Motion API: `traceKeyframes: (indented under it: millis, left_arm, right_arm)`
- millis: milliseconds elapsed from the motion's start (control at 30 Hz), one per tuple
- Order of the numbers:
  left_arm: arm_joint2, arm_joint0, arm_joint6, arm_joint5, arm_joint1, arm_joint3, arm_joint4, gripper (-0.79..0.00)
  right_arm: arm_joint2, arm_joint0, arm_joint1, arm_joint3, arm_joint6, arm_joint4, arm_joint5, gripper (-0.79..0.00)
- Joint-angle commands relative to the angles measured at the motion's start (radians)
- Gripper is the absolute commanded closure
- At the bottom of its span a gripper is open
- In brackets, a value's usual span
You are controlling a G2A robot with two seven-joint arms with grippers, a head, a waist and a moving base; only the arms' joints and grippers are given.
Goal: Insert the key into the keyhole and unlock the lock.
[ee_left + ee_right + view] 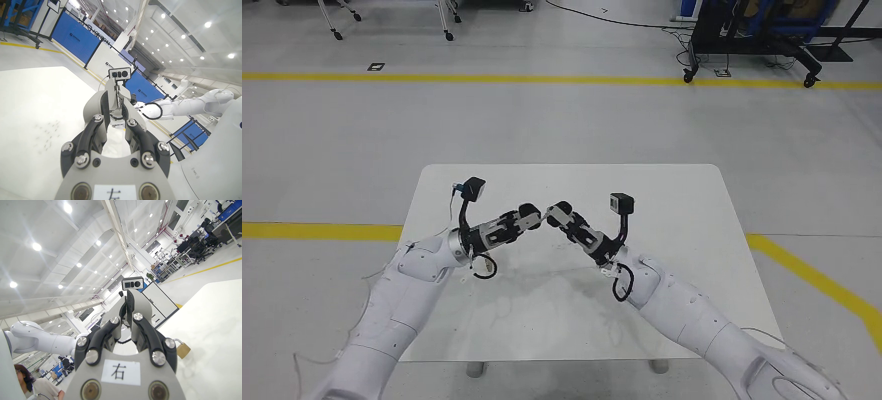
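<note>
Two arms meet tip to tip above the worktop, with the key between them.
Top view: the left jaws and right jaws face each other over the middle of the white worktop, tips nearly touching. Left wrist view: the left jaws stand partly open, pads on either side of the right jaws' tips, which pinch the thin key, seen edge-on. Right wrist view: the right jaws are pressed almost together, and the brass padlock lies on the worktop close beside the left arm.
</note>
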Motion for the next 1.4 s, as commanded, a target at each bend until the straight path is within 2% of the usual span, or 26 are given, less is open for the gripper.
traceKeyframes:
  millis: [0, 200, 300, 667, 700, 733, 1067, 1367]
  left_arm:
    - [0.003, -0.001, -0.001, 0.0, -0.001, 0.001, 0.0, -0.145]
    - [0.013, -0.006, -0.009, 0.0, -0.005, 0.009, -0.003, -0.092]
    - [0.024, -0.012, -0.009, 0.0, -0.006, 0.019, -0.003, 0.0]
    - [0.043, -0.032, -0.009, 0.0, -0.005, 0.054, -0.012, 0.0]
    - [0.043, -0.033, -0.009, 0.0, -0.005, 0.055, -0.014, 0.0]
    - [0.042, -0.033, -0.009, 0.0, -0.004, 0.056, -0.014, 0.0]
    - [0.006, -0.018, 0.001, 0.0, 0.007, 0.039, 0.028, 0.0]
    - [0.006, -0.018, 0.001, 0.0, 0.007, 0.039, 0.028, 0.0]
  right_arm:
    - [0.009, -0.002, -0.003, 0.001, 0.009, -0.002, 0.007, 0.0]
    - [0.037, -0.011, -0.013, 0.001, 0.038, -0.01, 0.017, 0.0]
    - [0.049, -0.014, -0.018, -0.002, 0.049, -0.02, 0.026, 0.0]
    - [0.096, -0.032, -0.034, -0.003, 0.053, -0.096, 0.036, 0.0]
    - [0.096, -0.032, -0.034, -0.003, 0.053, -0.096, 0.036, -0.206]
    - [0.096, -0.032, -0.034, -0.003, 0.053, -0.096, 0.036, -0.785]
    - [0.096, -0.032, -0.034, -0.003, 0.053, -0.096, 0.036, -0.785]
    - [0.096, -0.032, -0.034, -0.003, 0.053, -0.096, 0.036, -0.785]
